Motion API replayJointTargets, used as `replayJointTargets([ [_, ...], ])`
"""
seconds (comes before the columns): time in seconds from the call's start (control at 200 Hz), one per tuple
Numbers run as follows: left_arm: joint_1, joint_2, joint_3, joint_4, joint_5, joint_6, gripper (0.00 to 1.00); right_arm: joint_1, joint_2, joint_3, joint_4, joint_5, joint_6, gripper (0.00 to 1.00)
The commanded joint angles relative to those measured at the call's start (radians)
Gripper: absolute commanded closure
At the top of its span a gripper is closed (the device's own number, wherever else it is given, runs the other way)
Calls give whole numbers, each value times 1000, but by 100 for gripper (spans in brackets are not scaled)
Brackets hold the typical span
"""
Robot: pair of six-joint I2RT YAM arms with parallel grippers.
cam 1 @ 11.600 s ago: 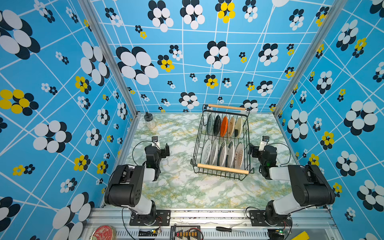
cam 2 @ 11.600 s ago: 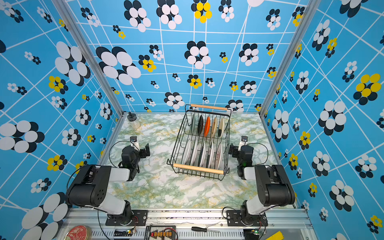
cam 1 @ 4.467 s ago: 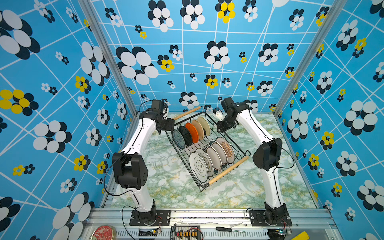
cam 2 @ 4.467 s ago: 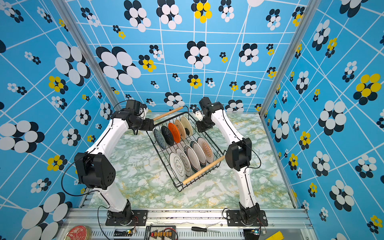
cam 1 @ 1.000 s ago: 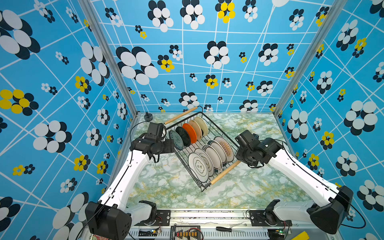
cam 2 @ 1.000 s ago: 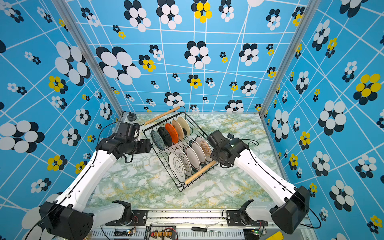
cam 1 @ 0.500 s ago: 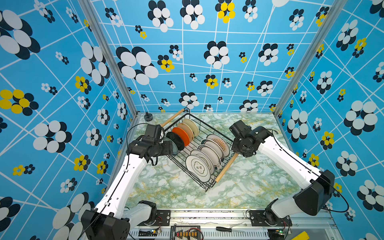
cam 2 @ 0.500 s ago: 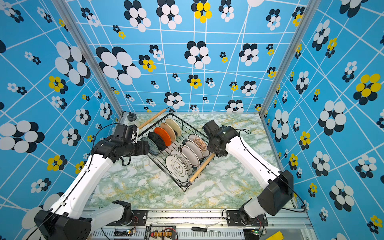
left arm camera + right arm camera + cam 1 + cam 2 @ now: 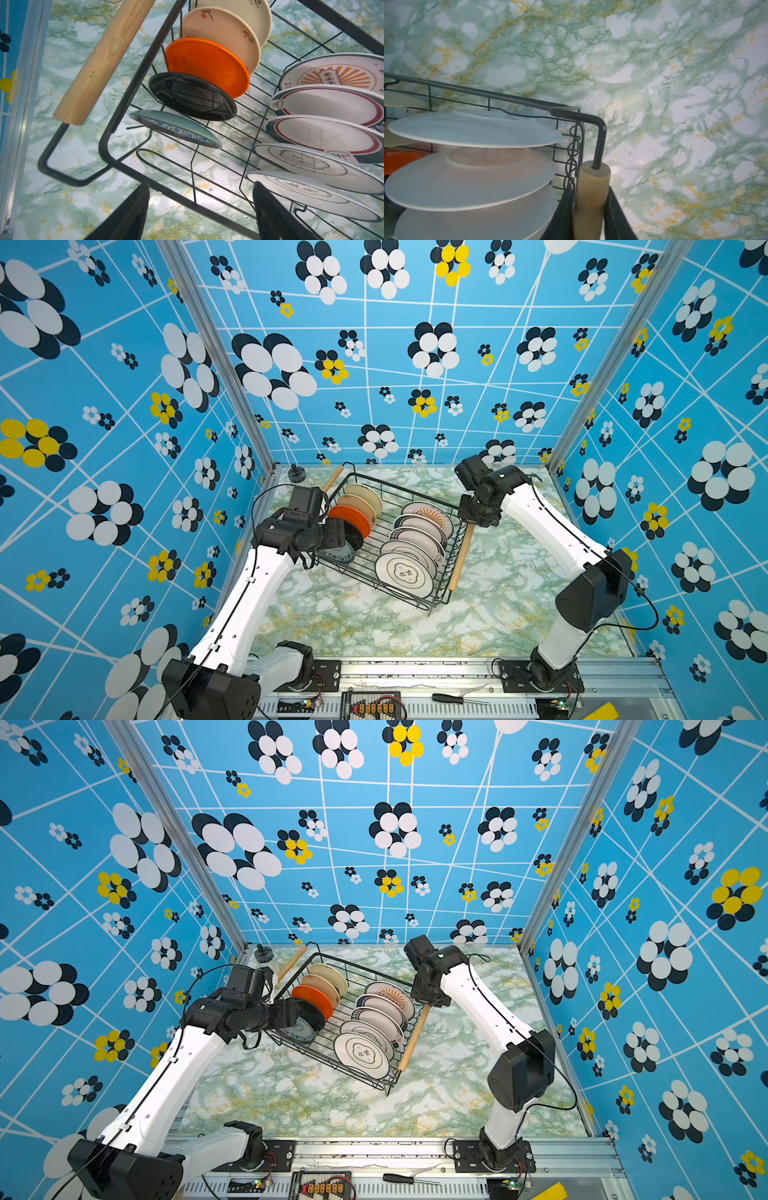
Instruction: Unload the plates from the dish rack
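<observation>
Toward nine o'clock of the dish rack (image 9: 380, 540), the left gripper (image 9: 200, 193) hangs with its jaws spread wide above the corner near the blue-grey plate (image 9: 174, 129). This rack sits skewed on the marble table (image 9: 374, 626), its plates (image 9: 405, 574) standing in two rows inside. At its two o'clock corner the right gripper (image 9: 591, 199) pinches the wooden handle (image 9: 593, 174) by its end.
</observation>
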Motion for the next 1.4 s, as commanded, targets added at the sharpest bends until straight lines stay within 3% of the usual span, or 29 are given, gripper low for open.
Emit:
replayJointTargets([
  [0.0,-1,33,29,-18,-18,6,21,2,49,100,0,-26,-77,80],
  [0.73,161,327,261,19,19,84,22,-71,419,625,-77,-56,-128,88],
  [1.025,155,323,287,35,42,103,23,-83,595,914,-151,-136,-212,89],
  [1.394,120,298,306,-31,24,153,23,-67,616,916,-99,-230,-318,90],
])
